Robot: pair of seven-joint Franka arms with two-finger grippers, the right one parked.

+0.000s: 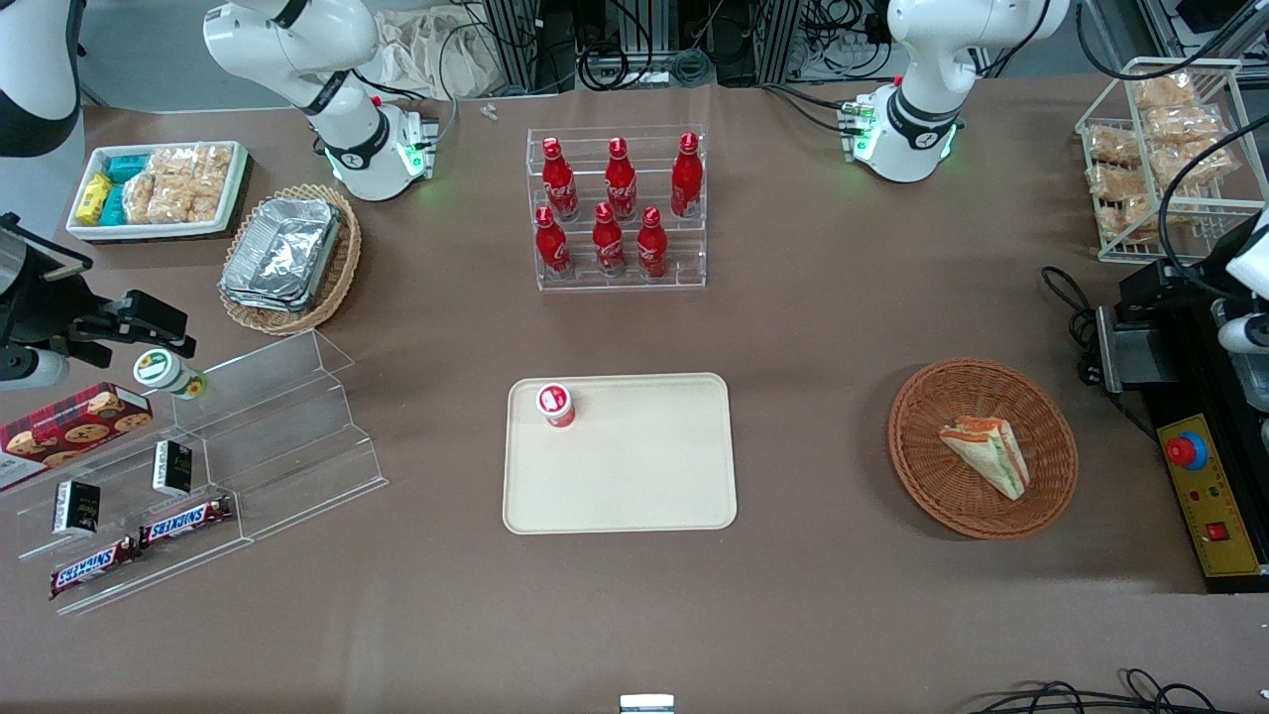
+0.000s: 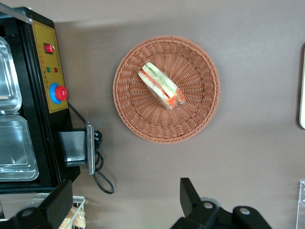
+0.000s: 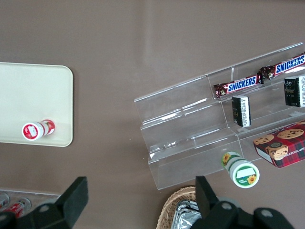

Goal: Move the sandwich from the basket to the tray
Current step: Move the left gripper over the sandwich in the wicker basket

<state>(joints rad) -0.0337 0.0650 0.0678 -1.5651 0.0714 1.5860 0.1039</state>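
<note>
well above sandwich (image 2: 162, 86) in basket (image 2: 200, 121), hand (image 2: 125, 202) wide; tray (image 1: 634, 496) mostly bare.

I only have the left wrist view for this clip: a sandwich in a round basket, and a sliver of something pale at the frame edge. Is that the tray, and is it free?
Observer: That is the tray. A small red-and-white capped container stands on it, in a corner away from the front camera; the rest is bare.
Operator: Where does the basket sit relative to it?
Observer: The basket lies beside the tray, toward the working arm's end of the table, with the sandwich in it.
Operator: And the gripper?
Observer: The gripper is open, above the table near the basket, not touching the sandwich.
</note>
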